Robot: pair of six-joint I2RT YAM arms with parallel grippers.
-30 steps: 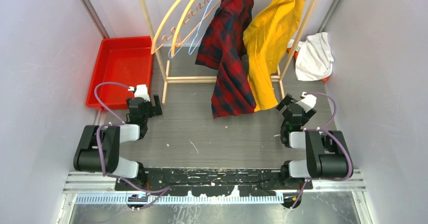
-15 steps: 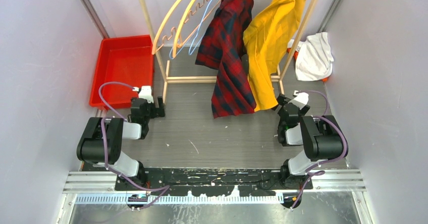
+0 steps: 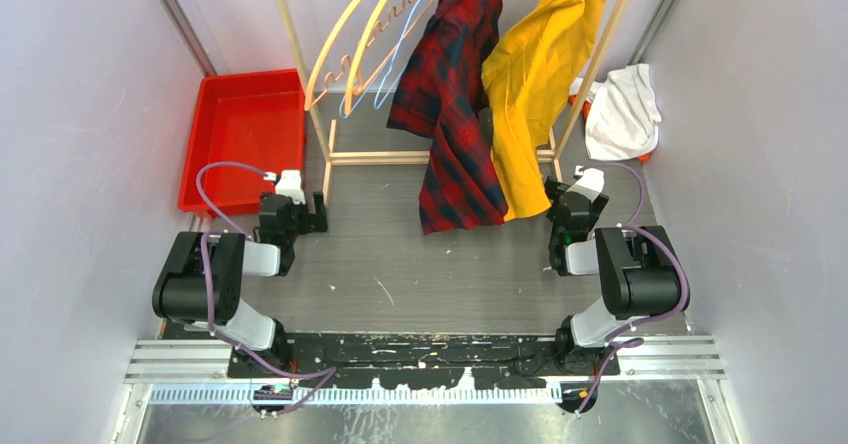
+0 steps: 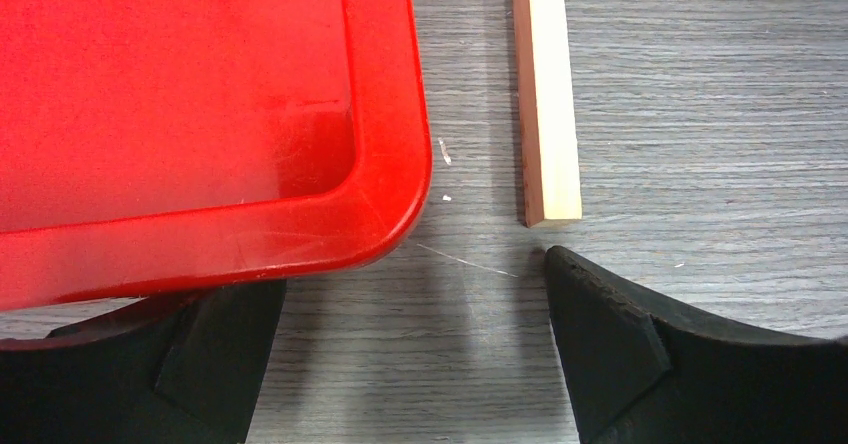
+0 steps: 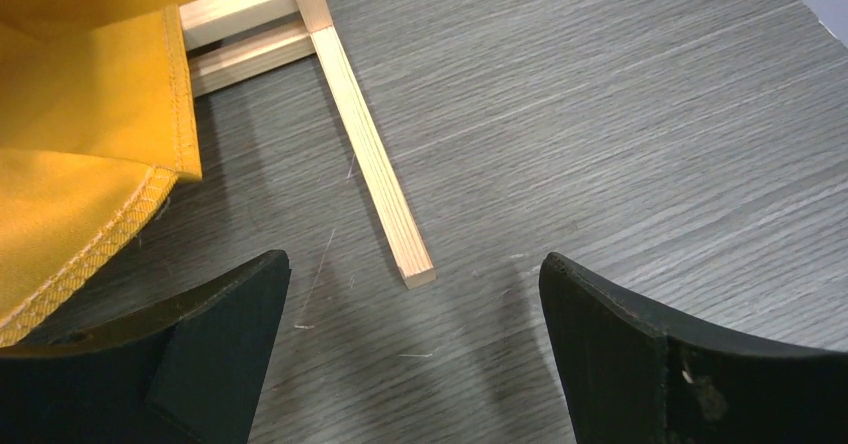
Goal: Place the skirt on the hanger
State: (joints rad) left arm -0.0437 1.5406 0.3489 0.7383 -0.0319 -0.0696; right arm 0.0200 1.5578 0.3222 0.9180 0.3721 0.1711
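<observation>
- Jaws on both arms gape wide from above: left gripper (image 3: 316,202) beside the red tray (image 3: 196,169), right gripper (image 3: 560,194) beside the hanging yellow garment (image 3: 535,74); a white garment (image 3: 622,114) lies crumpled well apart
- Left wrist: spread fingers (image 4: 610,354) hold nothing, near a wooden rack foot (image 4: 545,114)
- Right wrist: yellow hem near the left finger (image 5: 215,354), not touching

The left gripper (image 4: 412,339) has crept a little forward and to the right. It now sits just beside the near corner of the red tray (image 4: 390,164) and the tip of the left rack foot (image 4: 545,94). The right gripper (image 5: 415,339) has swung from a rightward slant to point straighter ahead, nearer the right rack foot (image 5: 370,174) and the hem of the yellow garment (image 5: 90,154), its arm folded in closer.
</observation>
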